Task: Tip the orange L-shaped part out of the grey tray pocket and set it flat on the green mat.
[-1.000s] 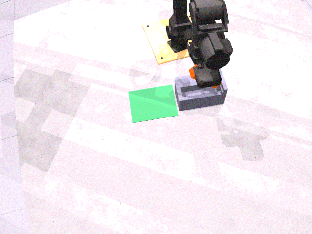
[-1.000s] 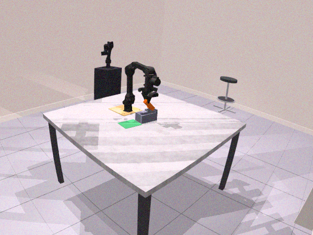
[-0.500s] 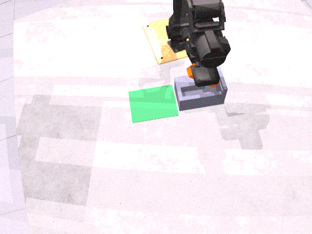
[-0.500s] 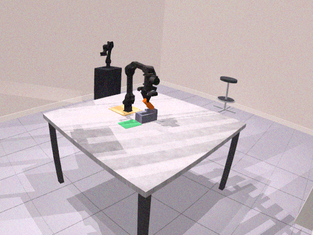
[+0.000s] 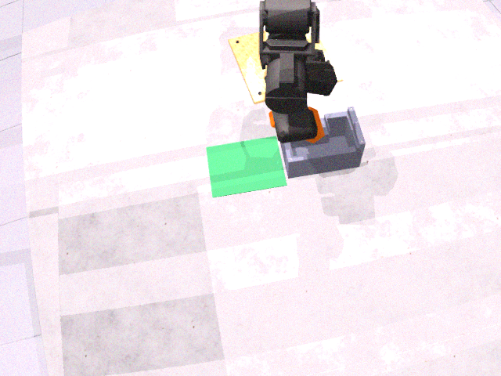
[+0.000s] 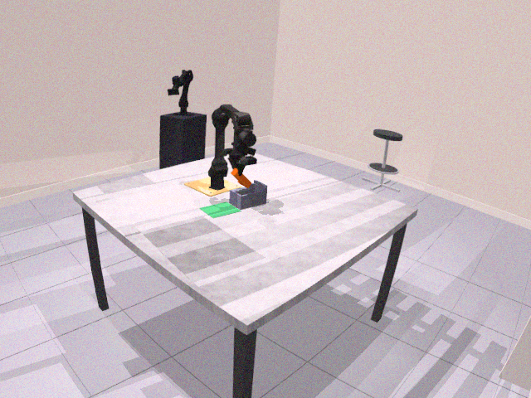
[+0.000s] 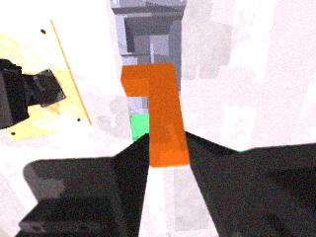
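Note:
My gripper (image 6: 237, 171) (image 7: 165, 136) is shut on the plain end of the orange L-shaped part (image 5: 318, 131) (image 6: 242, 178) (image 7: 165, 106). The part is out of the pocket and steeply tilted, with its L-shaped end lower and toward the tray. In the top view the hand hides much of it. The grey tray (image 5: 326, 162) (image 6: 254, 200) (image 7: 148, 9) is below, its pocket empty where it shows. The green mat (image 5: 243, 170) (image 6: 219, 210) (image 7: 139, 125) lies flat to the left of the tray in the top view, with nothing on it.
The tray's right end in the top view has a raised wall (image 5: 356, 127). The yellow base plate (image 5: 247, 60) (image 6: 199, 186) (image 7: 71, 106) lies behind the tray and mat, under the arm's base. A stool (image 6: 387, 149) and a second arm on a black stand (image 6: 182, 138) are away from the table.

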Motion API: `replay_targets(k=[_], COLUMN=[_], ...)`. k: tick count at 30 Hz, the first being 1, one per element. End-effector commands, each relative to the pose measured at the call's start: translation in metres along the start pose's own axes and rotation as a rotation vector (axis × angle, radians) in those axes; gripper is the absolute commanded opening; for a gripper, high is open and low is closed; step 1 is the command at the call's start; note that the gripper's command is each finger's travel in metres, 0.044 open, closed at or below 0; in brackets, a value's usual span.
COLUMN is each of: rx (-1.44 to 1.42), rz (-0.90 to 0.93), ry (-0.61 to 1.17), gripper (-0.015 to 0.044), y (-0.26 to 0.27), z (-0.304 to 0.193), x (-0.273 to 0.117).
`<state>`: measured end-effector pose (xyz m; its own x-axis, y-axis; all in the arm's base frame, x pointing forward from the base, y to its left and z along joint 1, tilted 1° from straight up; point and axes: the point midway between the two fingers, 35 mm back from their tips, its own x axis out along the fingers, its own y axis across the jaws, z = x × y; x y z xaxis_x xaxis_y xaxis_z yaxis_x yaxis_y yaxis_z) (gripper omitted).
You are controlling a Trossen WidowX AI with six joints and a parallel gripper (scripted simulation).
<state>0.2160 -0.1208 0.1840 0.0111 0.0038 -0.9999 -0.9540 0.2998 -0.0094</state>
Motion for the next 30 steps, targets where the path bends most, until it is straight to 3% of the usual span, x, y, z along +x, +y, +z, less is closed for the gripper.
replay_targets(k=[1,22,30], rx=[-0.004,-0.003,-0.003], rz=[-0.001,0.000,0.000], ry=[0.000,0.007,0.008], gripper=[0.0000,0.0000,0.0000], y=[0.001,0.010,0.010], z=[-0.017,-0.100,-0.103], x=[0.000,0.000,0.002])
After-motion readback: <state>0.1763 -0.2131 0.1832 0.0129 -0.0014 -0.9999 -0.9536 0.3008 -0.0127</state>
